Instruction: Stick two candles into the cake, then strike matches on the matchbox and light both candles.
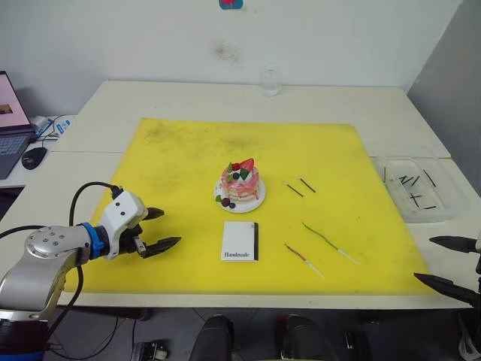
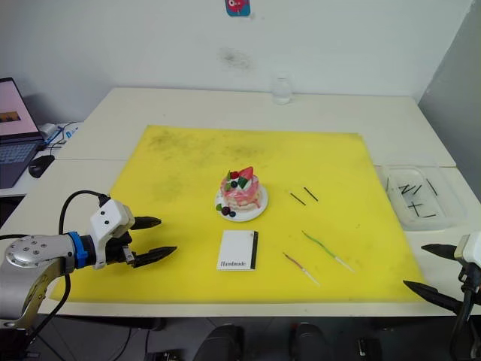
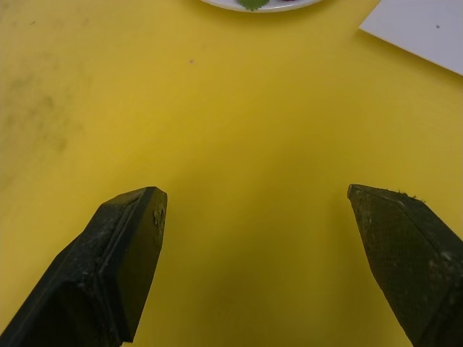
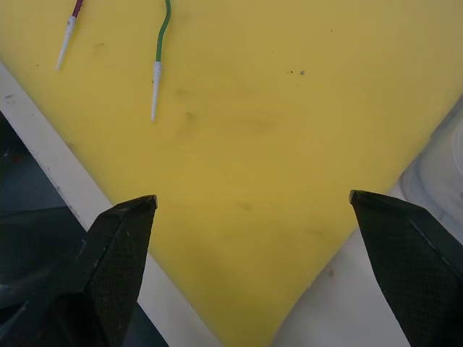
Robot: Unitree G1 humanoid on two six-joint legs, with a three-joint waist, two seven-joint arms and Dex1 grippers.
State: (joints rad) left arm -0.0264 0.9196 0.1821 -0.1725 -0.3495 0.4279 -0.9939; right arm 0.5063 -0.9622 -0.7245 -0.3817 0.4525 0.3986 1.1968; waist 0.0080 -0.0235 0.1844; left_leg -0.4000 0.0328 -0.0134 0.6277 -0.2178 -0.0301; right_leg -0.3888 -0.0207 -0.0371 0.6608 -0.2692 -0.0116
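The pink-iced cake (image 1: 240,185) sits on its white plate at the middle of the yellow mat (image 1: 188,150). In front of it lies the white matchbox (image 1: 240,241). To the right lie the green candle (image 1: 328,241) and the red candle (image 1: 302,259), flat on the mat; their pale ends show in the right wrist view, green candle (image 4: 160,43), red candle (image 4: 69,29). Two dark matches (image 1: 299,186) lie right of the cake. My left gripper (image 1: 160,229) hovers open over the mat's left part, empty. At the mat's front right corner my right gripper (image 1: 451,262) is open and empty.
A clear plastic tray (image 1: 417,188) with several matches rests off the mat at the right. A small glass (image 1: 270,81) stands at the table's far edge. A laptop (image 1: 11,120) and mouse (image 1: 34,156) sit on a side table at the left.
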